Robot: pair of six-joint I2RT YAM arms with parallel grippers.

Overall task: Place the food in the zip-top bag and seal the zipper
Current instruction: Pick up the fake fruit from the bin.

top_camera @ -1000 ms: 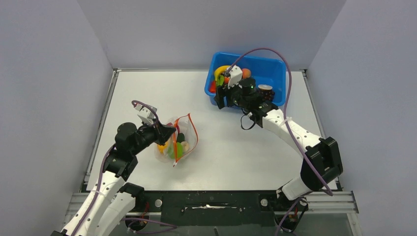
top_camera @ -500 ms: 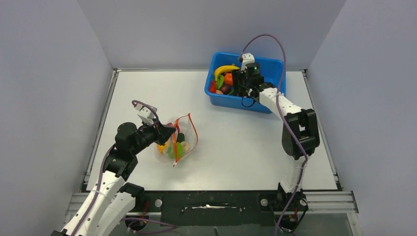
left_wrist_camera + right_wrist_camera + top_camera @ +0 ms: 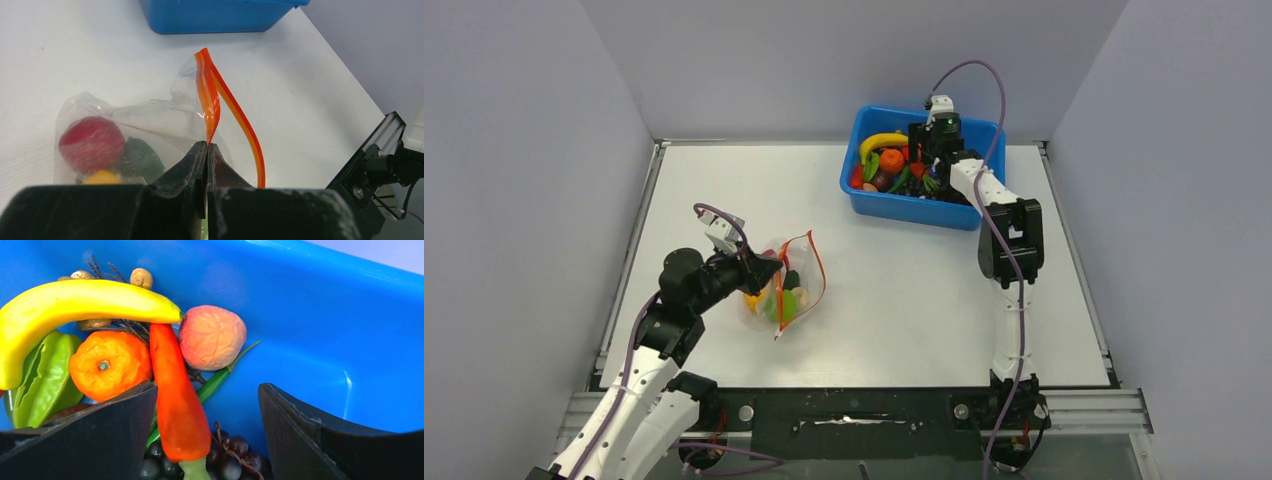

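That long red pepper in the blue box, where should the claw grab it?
Probably the thick end of the red pepper, near the stem, coming from above. It lies on the grapes, lengthwise between the open fingers of the right gripper, so they can close on its narrow sides; the orange crowds its thin end.

The left gripper has its jaws pressed together on the zipper at the mouth of the zip-top bag. The zipper rises above the bag as two separated orange strips. Inside the bag lie a red apple, a dark green piece beside it, and a yellow piece. Beyond the bag stands a blue bin on the white table.
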